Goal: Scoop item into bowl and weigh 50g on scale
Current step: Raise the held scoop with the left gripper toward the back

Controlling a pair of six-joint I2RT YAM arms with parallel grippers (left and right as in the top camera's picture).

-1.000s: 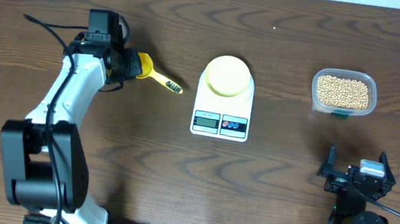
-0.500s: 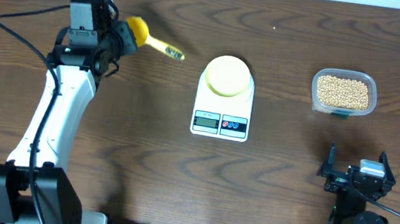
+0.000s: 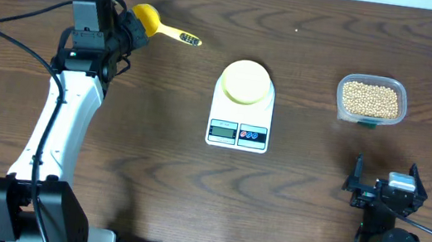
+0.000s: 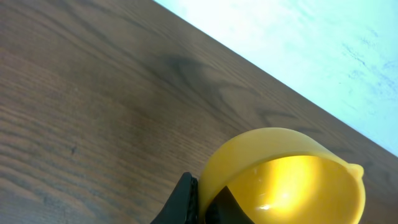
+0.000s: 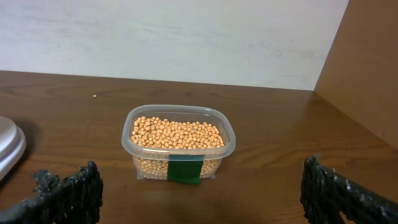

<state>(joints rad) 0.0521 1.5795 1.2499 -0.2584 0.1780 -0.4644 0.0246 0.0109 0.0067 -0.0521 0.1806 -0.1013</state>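
Woodgrain table, white wall; left end effector clamping yellow scoop, right end effector agape

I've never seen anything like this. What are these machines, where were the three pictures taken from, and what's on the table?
These are two robot arms at a wooden table, each ending in a two-finger gripper. One picture looks down from above; the other two come from cameras on the arms' wrists. On the table stand a white scale with a pale bowl on top, and a clear tub of beans. The left gripper is shut on a yellow scoop, seen close up by its wrist camera. The right gripper is open and empty, and its camera faces the tub.
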